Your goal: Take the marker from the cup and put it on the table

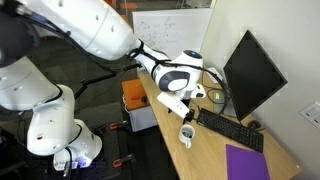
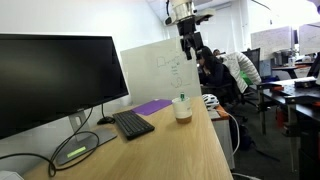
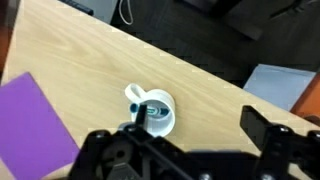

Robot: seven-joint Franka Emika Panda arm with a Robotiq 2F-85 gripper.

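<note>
1. The small white ceramic mug [image 3: 157,106] was seen upright on the light tan wooden table [image 3: 80,60], with the dark marker [image 3: 143,116] inside it.
2. The gripper [image 2: 190,52] was held spread and empty, well above the mug; lifting and placing were judged undone.

Office — monitor [image 2: 60,80], keyboard [image 2: 132,124] on desk [image 2: 190,150], whiteboard [image 2: 160,75] (scribbled on) — people [image 2: 240,72] seated behind.

Cup [image 2: 182,109] on bench [image 2: 190,150], straight below the fingers [image 2: 188,50], not touching them. Marker [image 3: 143,116] stands in cup. Mat [image 3: 30,130] flat on bench beside cup. Keyboard [image 2: 132,124] near both, monitor [image 2: 60,80] behind keyboard.
</note>
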